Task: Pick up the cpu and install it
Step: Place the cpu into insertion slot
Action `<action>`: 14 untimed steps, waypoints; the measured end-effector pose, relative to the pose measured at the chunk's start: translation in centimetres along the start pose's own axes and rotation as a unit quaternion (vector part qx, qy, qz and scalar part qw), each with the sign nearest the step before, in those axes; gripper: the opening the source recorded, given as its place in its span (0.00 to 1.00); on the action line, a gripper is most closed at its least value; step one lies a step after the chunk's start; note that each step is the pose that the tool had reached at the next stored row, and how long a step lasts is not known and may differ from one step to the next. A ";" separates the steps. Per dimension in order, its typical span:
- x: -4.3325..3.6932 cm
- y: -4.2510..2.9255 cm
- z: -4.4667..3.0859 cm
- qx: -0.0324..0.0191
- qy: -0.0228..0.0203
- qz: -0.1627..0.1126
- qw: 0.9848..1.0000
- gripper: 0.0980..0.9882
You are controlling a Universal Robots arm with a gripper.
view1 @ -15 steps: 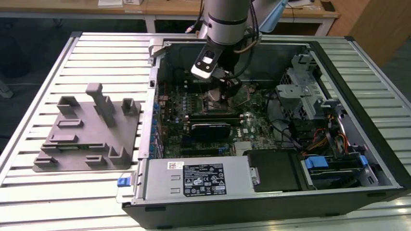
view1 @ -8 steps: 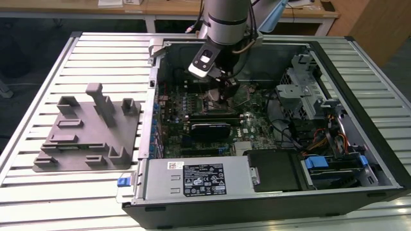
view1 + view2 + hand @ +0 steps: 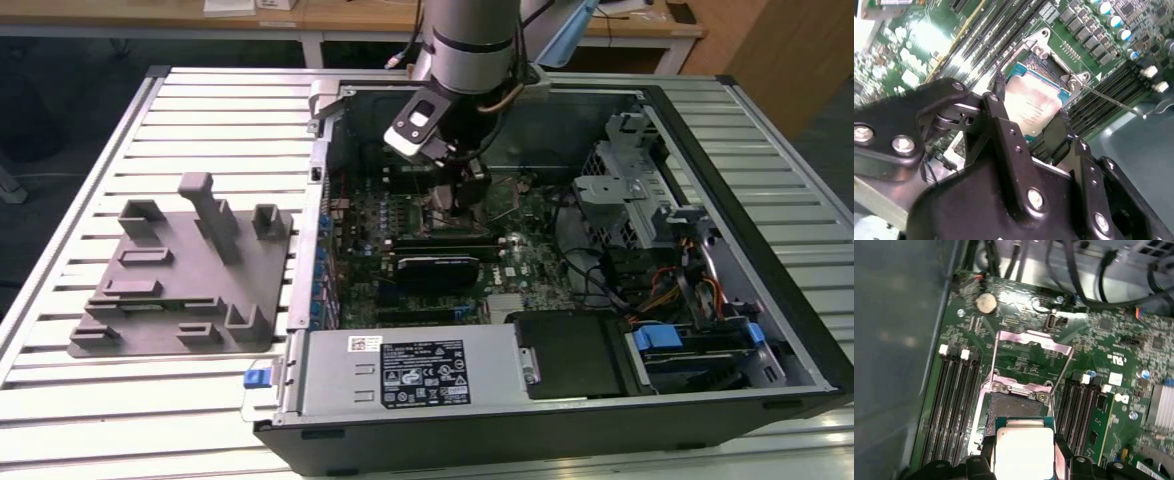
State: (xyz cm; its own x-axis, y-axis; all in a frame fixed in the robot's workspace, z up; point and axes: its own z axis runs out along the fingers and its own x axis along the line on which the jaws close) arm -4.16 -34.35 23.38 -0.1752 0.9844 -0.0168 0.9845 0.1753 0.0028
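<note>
The cpu (image 3: 1024, 452), a flat square chip with a silvery top and a thin green rim, sits between the two black fingers (image 3: 985, 456) of my gripper (image 3: 1024, 454), which is shut on its opposite edges. In the second wrist view the cpu (image 3: 1036, 102) hangs at the open socket (image 3: 1046, 57) on the green motherboard, partly over it; whether it touches the socket I cannot tell. The socket's metal load plate (image 3: 1031, 352) is folded open. In the exterior view my gripper (image 3: 461, 205) reaches down inside the open computer case (image 3: 787, 330).
Memory slots (image 3: 951, 405) run along both sides of the socket. Cables (image 3: 1094, 285) hang near the board. On the exterior view's left stands a grey plastic tray (image 3: 187, 270) with upright posts. A power supply (image 3: 414, 370) and a drive cage (image 3: 641, 200) line the case.
</note>
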 end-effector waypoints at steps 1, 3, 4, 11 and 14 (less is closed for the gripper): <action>0.00 0.00 0.01 0.000 0.000 0.009 1.000 0.50; 0.00 0.00 0.04 0.000 0.000 0.025 1.000 0.50; 0.00 0.00 0.06 0.001 0.000 0.033 0.999 0.50; 0.00 0.00 0.17 -0.002 0.000 0.066 0.998 0.50; 0.01 0.00 0.24 -0.012 -0.001 0.068 0.998 0.50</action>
State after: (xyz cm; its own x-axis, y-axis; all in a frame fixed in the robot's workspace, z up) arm -4.16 -34.35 23.14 -0.0391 0.9991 -0.0164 0.9988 0.0396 0.0292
